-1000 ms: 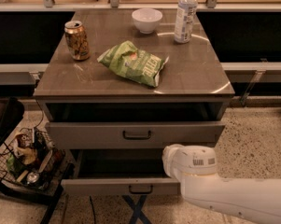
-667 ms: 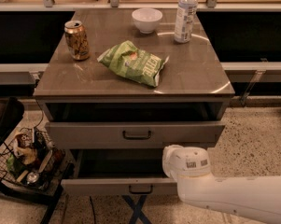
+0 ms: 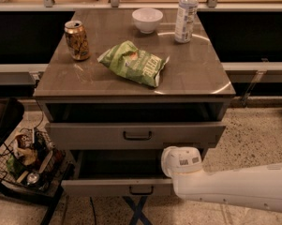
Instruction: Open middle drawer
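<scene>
The white arm point(image 3: 239, 186) comes in from the right side, low in the view, and ends in a rounded white head. The gripper point(image 3: 178, 161) is at this end, just under the right part of the upper drawer front point(image 3: 84, 136) and over the right side of the drawer below it. From this angle the tool is turned away and mostly hidden by its own housing, so I cannot tell if it is apart or together, or if it holds anything. It seems to be very near the lower drawer's right end, maybe touching it, but contact is not clear.

The middle drawer point(image 3: 103, 187) is the lower of the two fronts that show. It stands pulled out, further forward than the upper front, and its dark inside is open to the view. Its small dark bar handle point(image 3: 141, 190) sits free in the middle of the front, just to the left of the arm. The arm covers the right end of this front.

The upper drawer is also pulled out a little from under the table top point(image 3: 196, 74). On the top stand a can point(image 3: 77, 40), a green chip bag point(image 3: 133, 63), a white bowl point(image 3: 147, 19) and a water bottle point(image 3: 186, 14). A wire basket point(image 3: 23, 165) with mixed items sits on the floor at the left.
</scene>
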Action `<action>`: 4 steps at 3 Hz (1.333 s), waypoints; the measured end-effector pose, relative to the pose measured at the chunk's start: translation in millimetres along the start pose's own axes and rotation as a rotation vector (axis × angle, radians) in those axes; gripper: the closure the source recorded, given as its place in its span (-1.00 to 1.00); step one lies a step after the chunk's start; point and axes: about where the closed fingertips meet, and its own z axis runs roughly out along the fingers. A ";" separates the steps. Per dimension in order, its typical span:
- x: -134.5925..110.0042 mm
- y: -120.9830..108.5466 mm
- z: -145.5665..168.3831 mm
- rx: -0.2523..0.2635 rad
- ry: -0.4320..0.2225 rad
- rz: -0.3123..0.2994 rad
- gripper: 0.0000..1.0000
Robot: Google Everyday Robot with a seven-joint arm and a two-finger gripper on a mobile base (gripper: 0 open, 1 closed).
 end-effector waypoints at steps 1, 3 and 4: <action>6.6 10.0 18.6 -0.022 0.002 0.005 1.00; 12.1 30.3 58.3 -0.061 -0.035 0.023 1.00; 10.8 42.6 81.9 -0.091 -0.057 0.032 1.00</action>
